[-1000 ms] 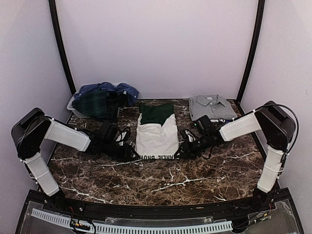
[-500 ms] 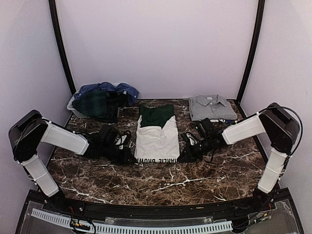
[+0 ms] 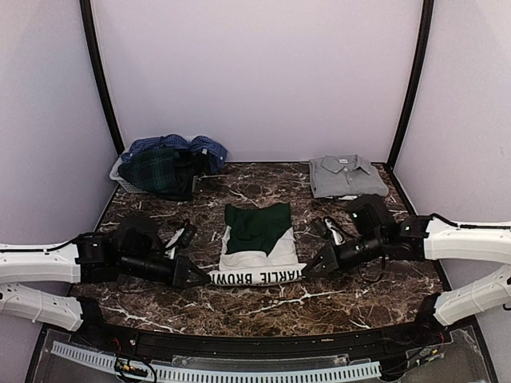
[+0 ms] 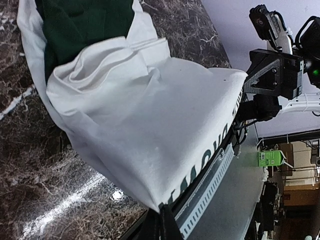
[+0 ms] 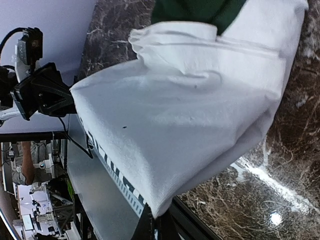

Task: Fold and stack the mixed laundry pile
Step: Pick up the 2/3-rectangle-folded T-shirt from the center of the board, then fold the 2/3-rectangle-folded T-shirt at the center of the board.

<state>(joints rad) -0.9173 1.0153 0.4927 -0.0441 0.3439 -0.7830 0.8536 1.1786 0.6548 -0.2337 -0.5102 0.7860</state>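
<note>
The white tee (image 3: 257, 259) with dark green sleeves lies mid-table, its lettered hem stretched along the near side. My left gripper (image 3: 206, 278) is shut on the hem's left corner and my right gripper (image 3: 308, 272) is shut on the right corner. In the left wrist view the white tee (image 4: 145, 125) rises in a taut sheet from the left gripper (image 4: 162, 220). In the right wrist view the tee (image 5: 190, 115) likewise runs into the shut right gripper (image 5: 157, 222). The rest of the mixed laundry pile (image 3: 169, 163), tartan and blue checked shirts, sits at the back left.
The pile rests in a pale slatted basket (image 3: 120, 177) by the left wall. A folded grey polo shirt (image 3: 345, 175) lies at the back right. A black rail and a perforated strip (image 3: 239, 373) run along the table's near edge.
Both grippers closed on the tee's near corners, then both arms drew back toward the near edge. The tee's hem came forward with them and stretched wide.
</note>
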